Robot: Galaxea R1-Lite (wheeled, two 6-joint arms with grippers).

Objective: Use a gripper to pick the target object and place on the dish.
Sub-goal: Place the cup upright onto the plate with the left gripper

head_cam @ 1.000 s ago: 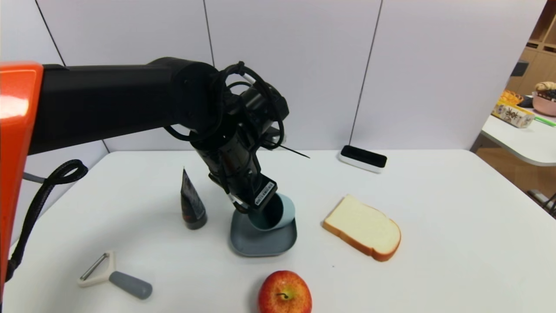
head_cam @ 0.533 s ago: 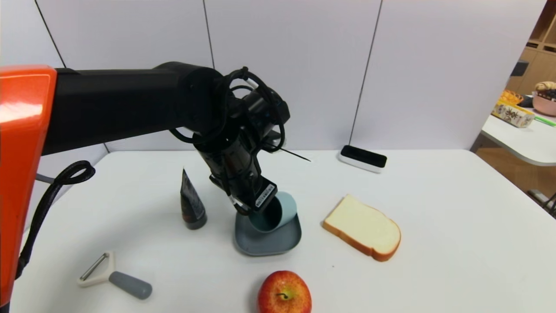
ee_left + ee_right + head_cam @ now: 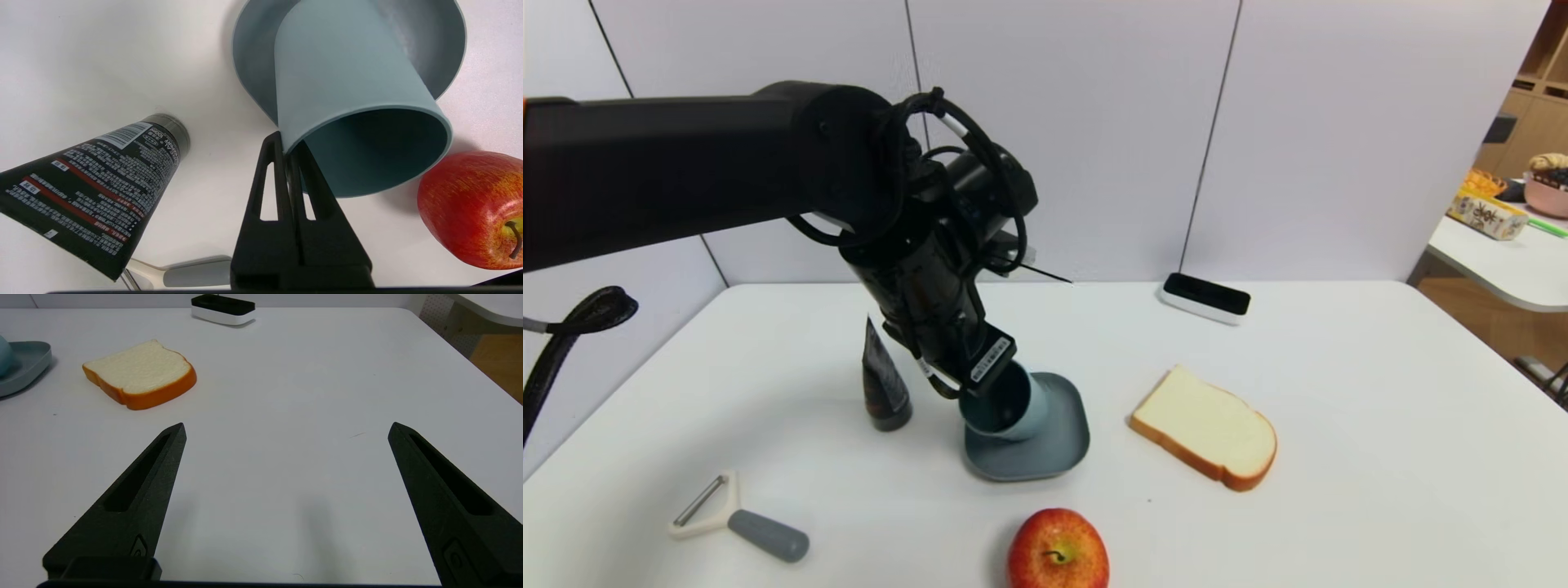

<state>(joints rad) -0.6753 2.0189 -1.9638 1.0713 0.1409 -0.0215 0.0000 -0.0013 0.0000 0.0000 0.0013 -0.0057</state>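
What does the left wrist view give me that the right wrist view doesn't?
Only the left wrist view shows the left gripper pinching the teal cup's rim, the cup tilted over the dish, plus the black tube and the apple. Only the right wrist view shows the right gripper open above bare table, the bread slice and a black-and-white box. Both catch the dish and part of the cup.

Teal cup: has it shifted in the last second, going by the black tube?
Yes. The teal cup, pinched at its rim by the left gripper, has swung toward the black tube, now tilted over the dish's left part.
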